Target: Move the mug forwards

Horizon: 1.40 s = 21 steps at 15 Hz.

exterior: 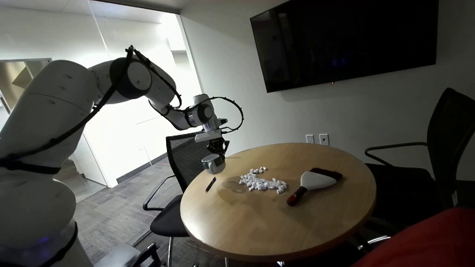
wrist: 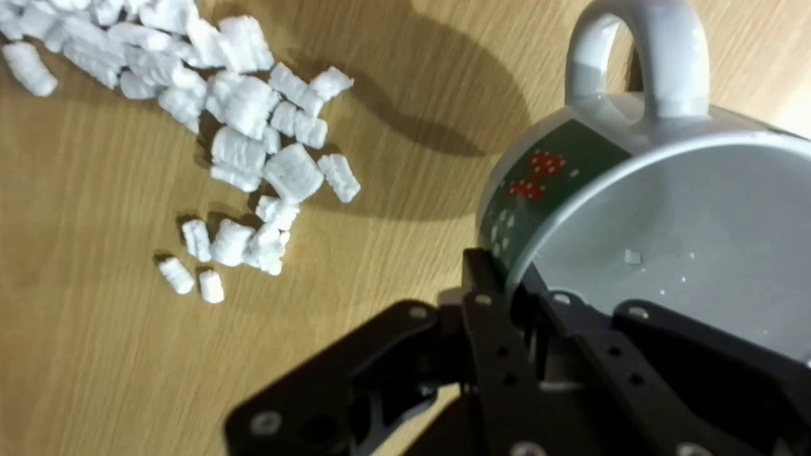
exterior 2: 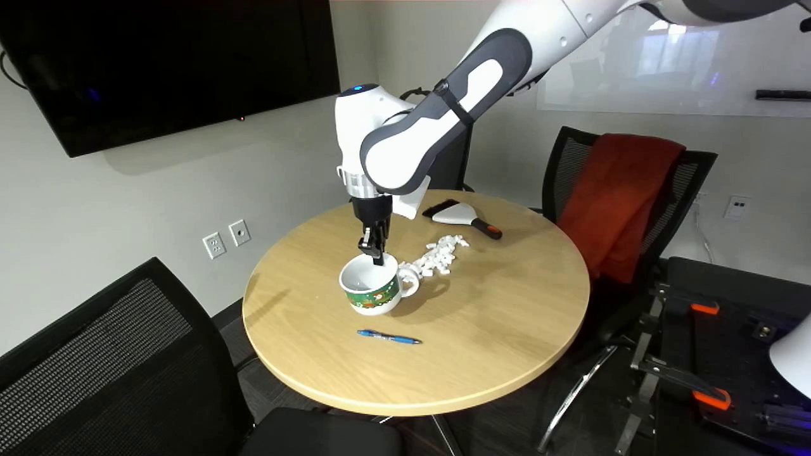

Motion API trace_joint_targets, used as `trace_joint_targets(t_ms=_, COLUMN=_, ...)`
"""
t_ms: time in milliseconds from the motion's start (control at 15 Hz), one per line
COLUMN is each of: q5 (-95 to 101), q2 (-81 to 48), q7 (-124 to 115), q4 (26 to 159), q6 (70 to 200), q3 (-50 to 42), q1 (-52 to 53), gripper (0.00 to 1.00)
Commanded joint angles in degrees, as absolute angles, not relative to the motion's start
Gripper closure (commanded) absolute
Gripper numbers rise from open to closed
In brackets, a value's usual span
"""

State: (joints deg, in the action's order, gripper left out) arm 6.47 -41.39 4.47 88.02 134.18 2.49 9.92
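The mug is white with a green patterned band and a pale interior. It shows in both exterior views and large at the right of the wrist view. My gripper is shut on the mug's rim, with a finger inside and a finger outside the wall. The gripper also shows in both exterior views, above the mug. The mug hangs a little above the table, slightly tilted, with its shadow apart from it. A few tiny specks show inside it.
A scatter of small white pieces lies beside the mug. A white and dark brush-like tool lies beyond them. A blue pen lies near the table edge. Chairs stand around the table.
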Motion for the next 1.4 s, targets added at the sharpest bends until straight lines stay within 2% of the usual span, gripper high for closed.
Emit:
trace_joint_targets(t_ms=0, q5=6.5, q2=-31.2, q7=6.5, q4=101.7, q6=138.6, q3=3.6, q1=7.5, gripper=0.97)
trace_joint_targets(t_ms=533, q5=6.2, q2=-20.8, q7=11.5, q4=126.1, q6=161.4, q3=3.7, q1=2.0, gripper=0.97)
trace_joint_targets(t_ms=800, q5=-0.1, q2=-15.9, q7=14.6, q4=139.6, q6=173.5, q3=9.0, q1=-5.7, gripper=0.97)
trace_joint_targets(t_ms=1067, q5=-10.8, q2=-14.3, q7=18.4, q4=145.0, q6=175.1, q3=21.8, q1=-18.5, gripper=0.97)
trace_joint_targets(t_ms=1333, q5=-14.1, q2=-11.1, q7=11.4, q4=146.1, q6=172.6, q3=18.5, q1=-15.7, gripper=0.97)
